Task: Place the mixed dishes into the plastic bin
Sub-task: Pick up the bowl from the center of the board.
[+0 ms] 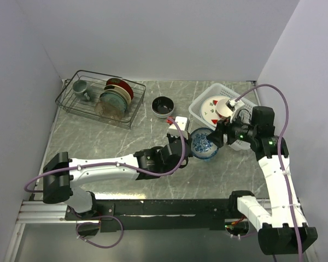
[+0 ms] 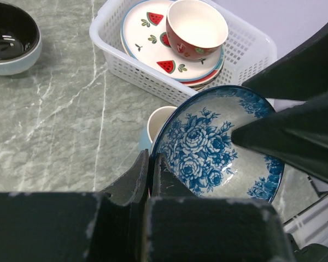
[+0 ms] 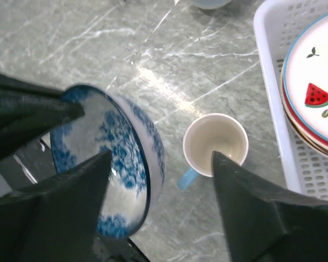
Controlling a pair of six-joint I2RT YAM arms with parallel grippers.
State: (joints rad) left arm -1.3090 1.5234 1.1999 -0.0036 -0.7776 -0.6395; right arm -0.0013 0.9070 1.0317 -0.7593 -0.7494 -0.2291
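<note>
The blue-patterned bowl (image 1: 204,144) is held tilted above the table, just left of the white plastic bin (image 1: 199,106). My left gripper (image 2: 150,169) is shut on the bowl's (image 2: 218,147) near rim. My right gripper (image 3: 161,155) is open and straddles the bowl's (image 3: 126,164) far wall, one finger over its inside, the other over the light blue mug (image 3: 216,144). The mug (image 2: 158,123) stands upright on the table beside the bin (image 2: 153,71). The bin holds stacked plates, topped by a watermelon plate (image 2: 153,38), with a red bowl (image 2: 197,27) on them.
A dark bowl with a pale outside (image 1: 164,106) sits on the table left of the bin. A black wire rack (image 1: 98,98) at the back left holds upright plates and a grey-green mug (image 1: 79,87). Walls close in the table on three sides.
</note>
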